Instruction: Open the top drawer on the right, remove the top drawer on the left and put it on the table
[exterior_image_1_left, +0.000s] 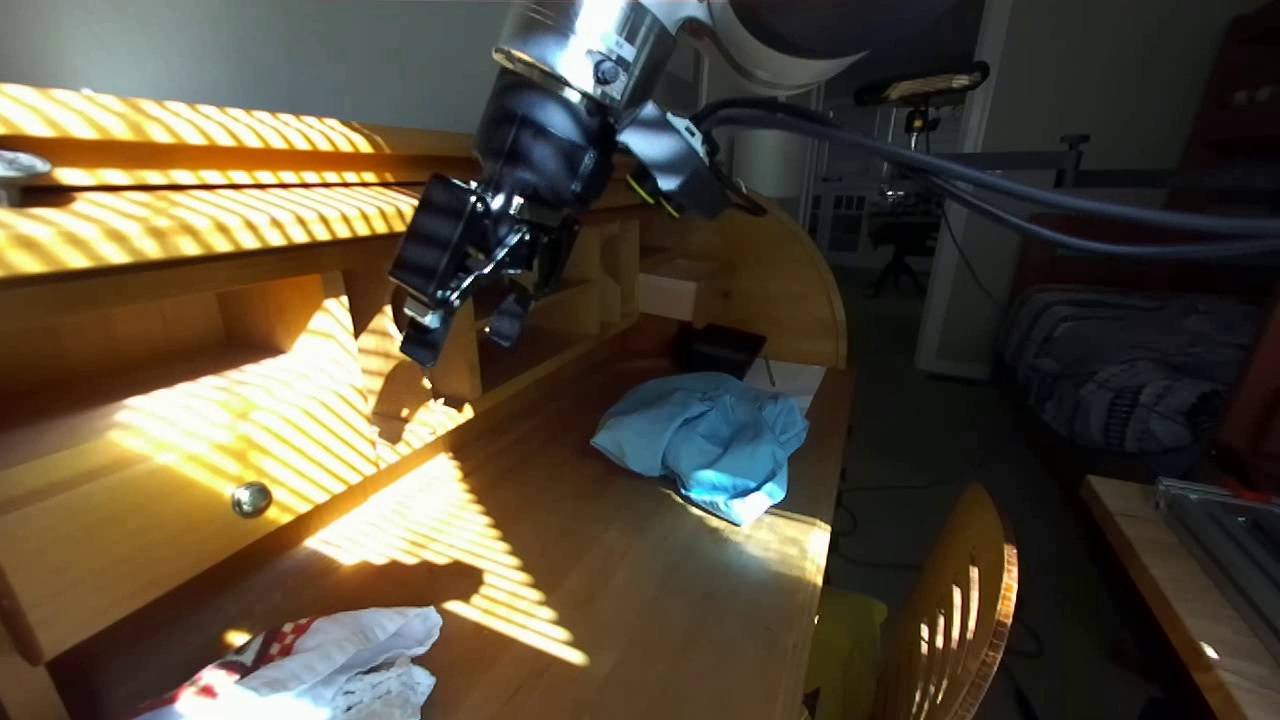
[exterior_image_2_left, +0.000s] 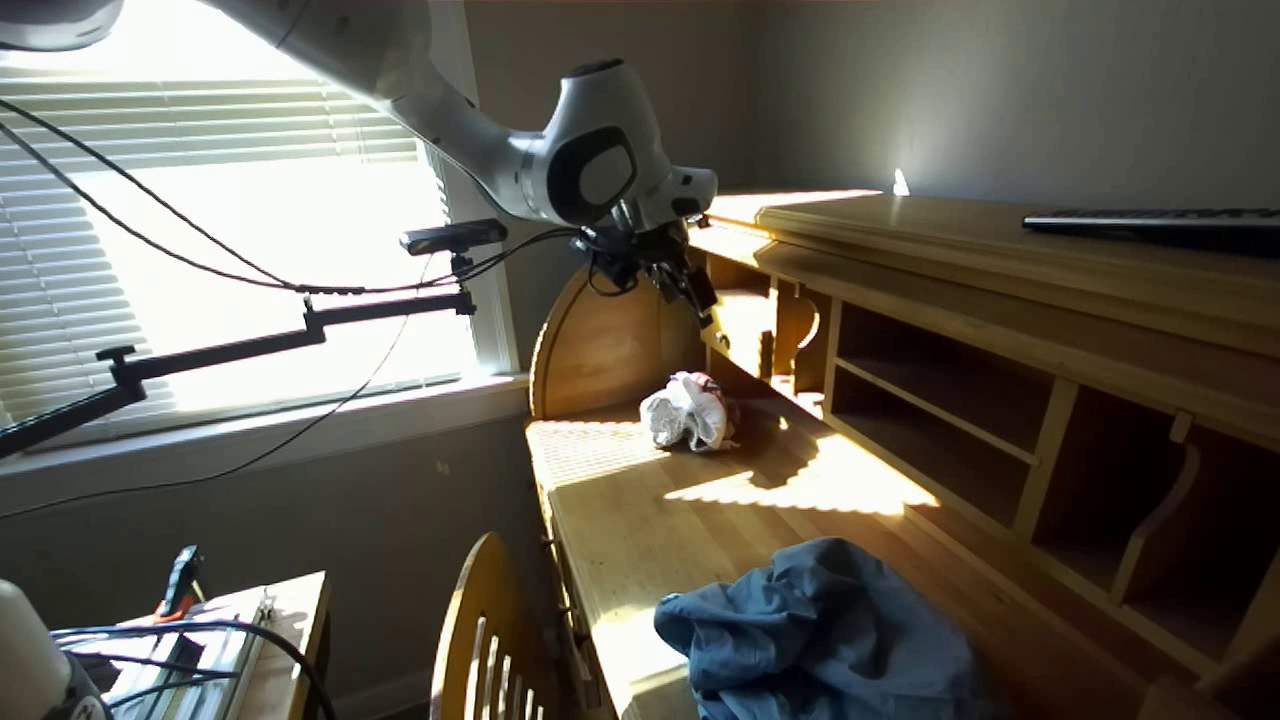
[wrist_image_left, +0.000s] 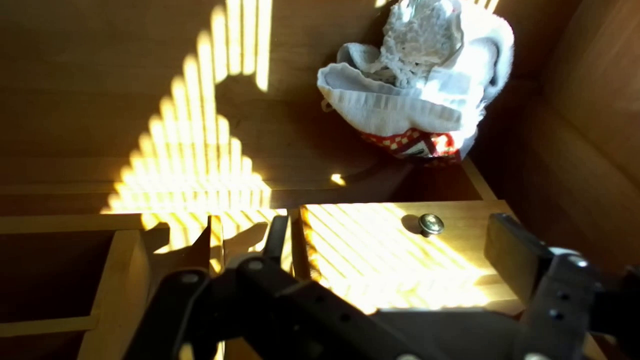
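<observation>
Honey-coloured wood makes up the table (exterior_image_1_left: 620, 590) and the shelved hutch (exterior_image_2_left: 1045, 455) along its back edge. The drawer (wrist_image_left: 390, 250), its front striped with sunlight and fitted with a round metal knob (wrist_image_left: 431, 224), sits in the hutch beneath a compartment (exterior_image_1_left: 110, 340), at the end nearer the window (exterior_image_2_left: 250, 220) in an exterior view; how far it is drawn out cannot be told. The end effector (exterior_image_1_left: 466, 330) stands above the table with its fingers (wrist_image_left: 515, 255) spread apart; in the wrist view most of the drawer front appears between them. On the table, a white cloth bundle (wrist_image_left: 420, 95) with a red checked part lies near the drawer; a crumpled blue cloth (exterior_image_1_left: 705, 430) lies well apart from it. A wooden chair (exterior_image_1_left: 960, 600) stands beside the table.
</observation>
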